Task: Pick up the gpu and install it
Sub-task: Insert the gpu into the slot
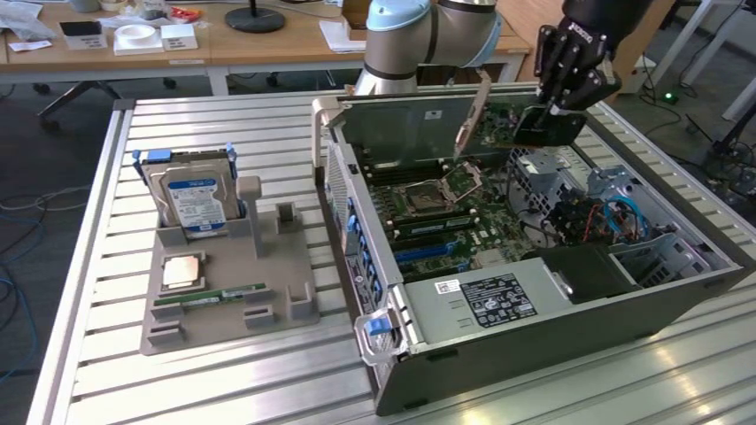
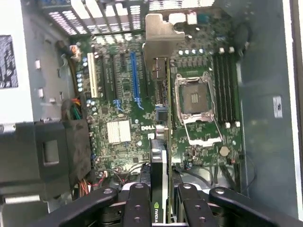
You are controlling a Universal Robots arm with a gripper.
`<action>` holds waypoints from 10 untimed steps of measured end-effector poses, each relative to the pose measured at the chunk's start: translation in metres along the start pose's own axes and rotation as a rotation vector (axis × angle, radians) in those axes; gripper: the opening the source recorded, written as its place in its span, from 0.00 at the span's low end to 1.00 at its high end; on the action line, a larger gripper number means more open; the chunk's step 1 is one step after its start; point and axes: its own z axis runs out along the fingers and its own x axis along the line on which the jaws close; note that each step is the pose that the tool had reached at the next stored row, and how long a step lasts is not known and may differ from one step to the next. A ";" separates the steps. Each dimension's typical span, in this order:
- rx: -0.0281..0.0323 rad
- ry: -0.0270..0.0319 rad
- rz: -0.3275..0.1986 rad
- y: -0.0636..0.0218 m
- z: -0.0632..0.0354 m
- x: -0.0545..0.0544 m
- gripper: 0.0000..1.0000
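The gpu (image 1: 505, 122) hangs tilted over the far part of the open computer case (image 1: 532, 354), its tan metal bracket (image 1: 473, 111) pointing toward the exterior view's left. My gripper (image 1: 553, 113) is shut on the card's black cooler end. In the wrist view the gpu (image 2: 160, 156) appears edge-on between my fingers (image 2: 137, 203), and its bracket (image 2: 161, 38) hovers above the motherboard (image 2: 118, 132). The card is over the board beside the blue expansion slot (image 2: 135, 80), apart from it.
Inside the case are the bare CPU socket (image 1: 426, 197), the power supply (image 1: 497, 297) and drive cages with cables (image 1: 603, 212). At the exterior view's left a grey holder (image 1: 225, 292) carries a blue-labelled hard drive (image 1: 195, 199), a memory stick (image 1: 212, 295) and a CPU (image 1: 181, 270).
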 end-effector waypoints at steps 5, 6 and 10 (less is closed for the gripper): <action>-0.0021 0.0039 -0.090 0.0000 0.0002 0.000 0.26; -0.0024 0.0046 -0.102 0.0000 0.0002 0.000 0.26; 0.0049 0.0058 -0.136 -0.0001 0.0010 0.000 0.26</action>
